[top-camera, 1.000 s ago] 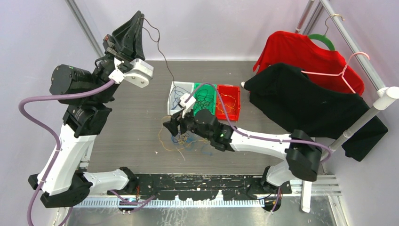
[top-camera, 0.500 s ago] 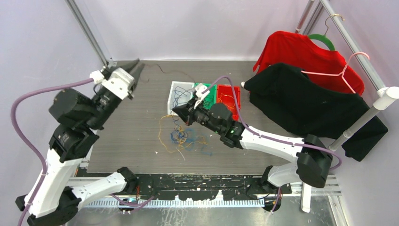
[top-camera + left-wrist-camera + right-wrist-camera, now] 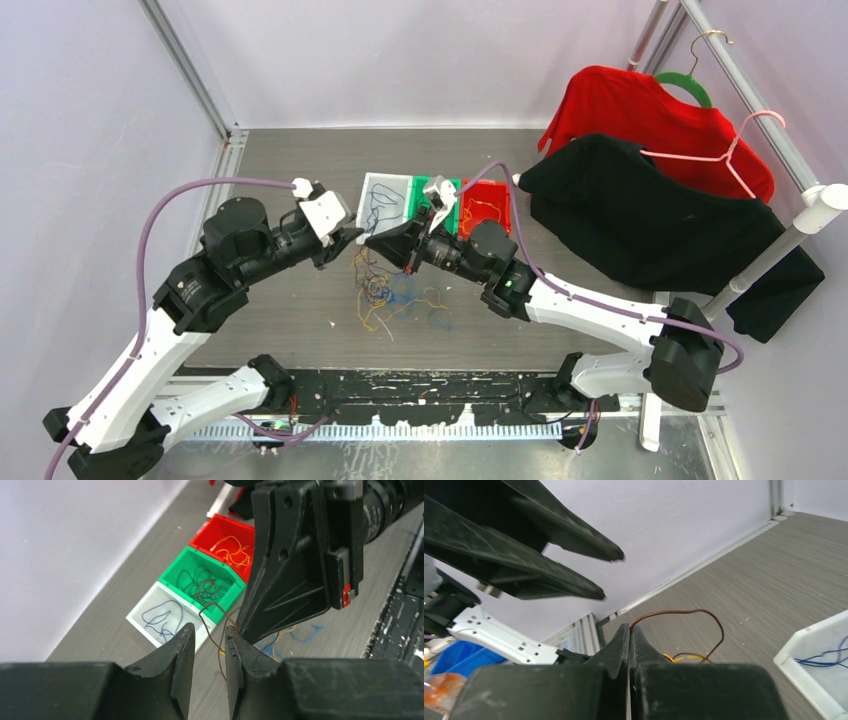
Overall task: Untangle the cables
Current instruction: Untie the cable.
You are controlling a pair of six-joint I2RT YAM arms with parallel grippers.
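Grey tabletop (image 3: 280,190) is carrying the tangled cables (image 3: 395,300) at 6 o'clock of the bins (image 3: 505,200), while above the heap the right fingers (image 3: 616,647) are clenching one brown cable (image 3: 674,612) and the left fingers (image 3: 175,655) are hanging slightly parted just beside that strand.

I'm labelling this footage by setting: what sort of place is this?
Probably a robotics lab test cell: a table boxed in by plain walls, small sorting bins beside tangled cables, and hanging shirts as practice props.
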